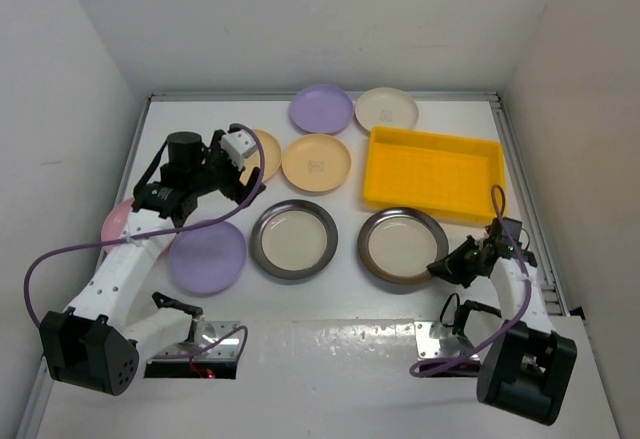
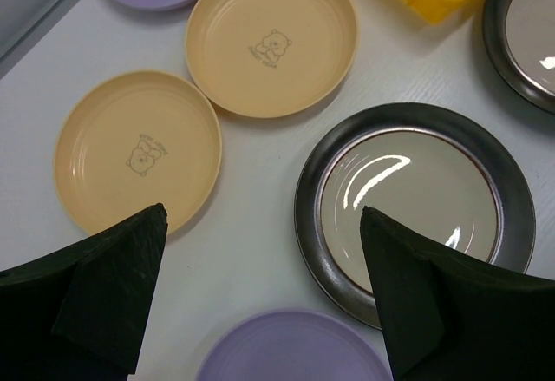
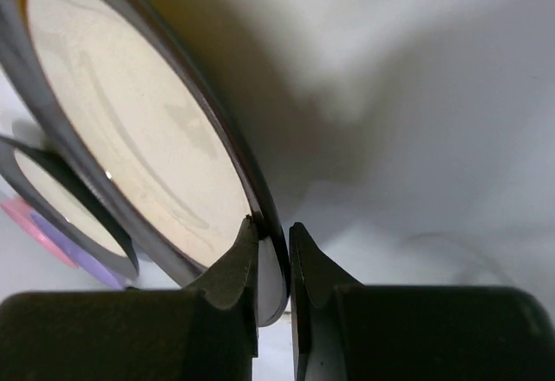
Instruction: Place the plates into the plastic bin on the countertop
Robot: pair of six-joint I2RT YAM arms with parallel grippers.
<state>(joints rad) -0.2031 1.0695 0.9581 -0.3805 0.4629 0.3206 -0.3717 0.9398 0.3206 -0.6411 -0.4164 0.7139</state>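
Counter [image 1: 450,109]: white, carries everything.
Bin [image 1: 432,174]: yellow, low-walled.
Plates: all outside the bin; dark plate [image 1: 402,246] just in front of it, orange plate [image 1: 316,162] just left.
Right gripper [image 3: 273,233]: clamped on the dark plate's rim, in front of the bin.
Left gripper [image 2: 263,216]: spread wide, holding nothing, well left of the bin.

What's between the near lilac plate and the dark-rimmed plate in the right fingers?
The other dark-rimmed plate, cream-centred, flat on the countertop; the top view shows it.
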